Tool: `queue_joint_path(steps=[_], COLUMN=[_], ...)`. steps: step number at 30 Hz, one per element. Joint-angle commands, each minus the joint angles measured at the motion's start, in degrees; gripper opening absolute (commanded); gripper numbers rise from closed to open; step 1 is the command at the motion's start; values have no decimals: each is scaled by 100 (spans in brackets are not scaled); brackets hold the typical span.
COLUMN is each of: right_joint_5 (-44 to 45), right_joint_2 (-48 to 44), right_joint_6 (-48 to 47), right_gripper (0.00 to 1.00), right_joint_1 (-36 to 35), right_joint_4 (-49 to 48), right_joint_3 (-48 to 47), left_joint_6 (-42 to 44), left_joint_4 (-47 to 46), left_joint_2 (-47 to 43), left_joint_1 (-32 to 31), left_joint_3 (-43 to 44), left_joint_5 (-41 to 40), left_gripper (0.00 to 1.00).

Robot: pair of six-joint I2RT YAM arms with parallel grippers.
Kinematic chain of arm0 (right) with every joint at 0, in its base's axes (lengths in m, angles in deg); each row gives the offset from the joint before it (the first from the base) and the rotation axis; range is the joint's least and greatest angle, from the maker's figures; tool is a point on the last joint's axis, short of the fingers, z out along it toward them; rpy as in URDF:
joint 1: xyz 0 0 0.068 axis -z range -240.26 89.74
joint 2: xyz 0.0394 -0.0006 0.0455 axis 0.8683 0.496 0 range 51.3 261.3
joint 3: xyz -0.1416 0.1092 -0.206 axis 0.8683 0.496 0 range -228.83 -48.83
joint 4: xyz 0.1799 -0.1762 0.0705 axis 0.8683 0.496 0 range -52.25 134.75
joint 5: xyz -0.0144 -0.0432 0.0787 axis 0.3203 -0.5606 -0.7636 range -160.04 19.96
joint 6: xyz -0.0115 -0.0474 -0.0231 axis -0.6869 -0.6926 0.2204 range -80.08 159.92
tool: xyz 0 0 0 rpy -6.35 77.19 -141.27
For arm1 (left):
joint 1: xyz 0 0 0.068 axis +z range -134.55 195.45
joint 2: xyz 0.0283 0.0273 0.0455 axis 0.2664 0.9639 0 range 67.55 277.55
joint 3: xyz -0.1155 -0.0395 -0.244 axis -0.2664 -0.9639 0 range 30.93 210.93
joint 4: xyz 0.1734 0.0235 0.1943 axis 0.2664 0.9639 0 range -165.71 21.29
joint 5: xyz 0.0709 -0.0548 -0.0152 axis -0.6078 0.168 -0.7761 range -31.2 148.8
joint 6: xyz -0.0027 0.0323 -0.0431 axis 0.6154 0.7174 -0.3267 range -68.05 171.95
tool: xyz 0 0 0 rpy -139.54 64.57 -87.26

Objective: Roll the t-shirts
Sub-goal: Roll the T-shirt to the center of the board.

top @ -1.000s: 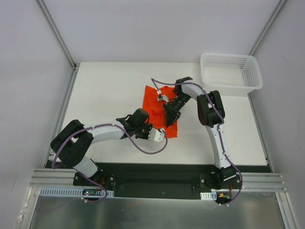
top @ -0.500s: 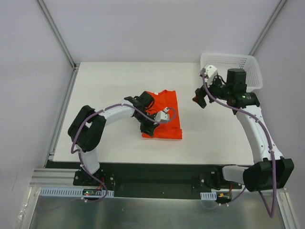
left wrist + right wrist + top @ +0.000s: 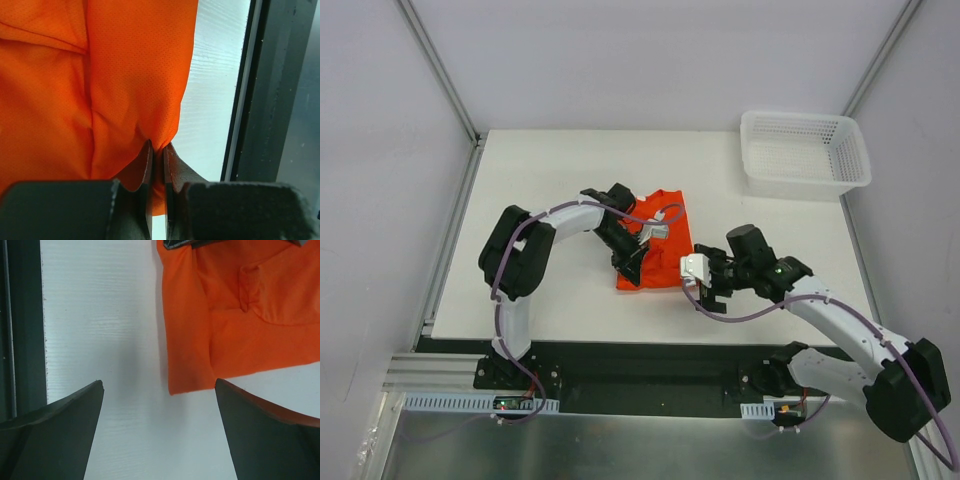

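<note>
The orange-red t-shirt point(image 3: 665, 225) lies folded into a narrow rectangle at the middle of the white table point(image 3: 550, 190). My left gripper point(image 3: 632, 266) is shut on a pinch of cloth at its near left corner. In the left wrist view the two fingers point(image 3: 159, 150) squeeze a fold of the t-shirt point(image 3: 100, 75). My right gripper point(image 3: 700, 283) sits low over the table just off the near right corner, open wide. In the right wrist view the gripper point(image 3: 159, 383) holds nothing, and the t-shirt's point(image 3: 240, 315) corner lies just ahead of it, nearer the right finger.
A white mesh basket point(image 3: 805, 150) stands at the back right of the table. The dark front edge of the table point(image 3: 650, 350) runs close to both grippers. Grey walls with metal posts enclose the left, back and right sides.
My right arm has swung down from beside the basket to the shirt's near right corner with its jaws wide. My left gripper has stayed shut on the shirt's near left corner.
</note>
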Motion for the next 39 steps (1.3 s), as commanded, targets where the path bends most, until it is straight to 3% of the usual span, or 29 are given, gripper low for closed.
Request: queue_joint_path(steps=[1,7,14,20,21,23,25,27,31,39], right_joint_5=[31,40,593,813,787,735,472,-2,-601,-1383], right_joint_2=[486,1356,2032,2542,2604,2701,2763,2990,3754,5468], right_joint_6=[-529,-757,-784,-731,-757,-749,-872,-1021,-1609,-1769], right_gripper=[98,99,87,58,44,27,19,2,1,1], right_joint_1=[-232,-285,-504,-671,-671,-663,-541,-400,82,787], right_joint_4=[-615,-852,-1407,-1460,-1381,-978,-200,488,2832,5069], right_joint_3=[-199,-349,-385,-560,-613,-841,-1139,-1429,-2325,-4082], left_joint_6=[-74,-127,-144,-162,-179,-214,-293,-372,-811,-1233], left_joint_4=[363,407,460,583,600,670,837,1126,1330,1321], left_joint_2=[105,201,263,403,412,447,491,570,869,1141], left_joint_1=[32,41,111,217,252,313,427,507,674,770], left_joint_3=[252,358,376,489,516,568,647,744,947,1157], left_joint_5=[443,505,566,672,680,742,934,1101,1558,1516], left_gripper=[0,0,0,0,0,0,0,0,0,3])
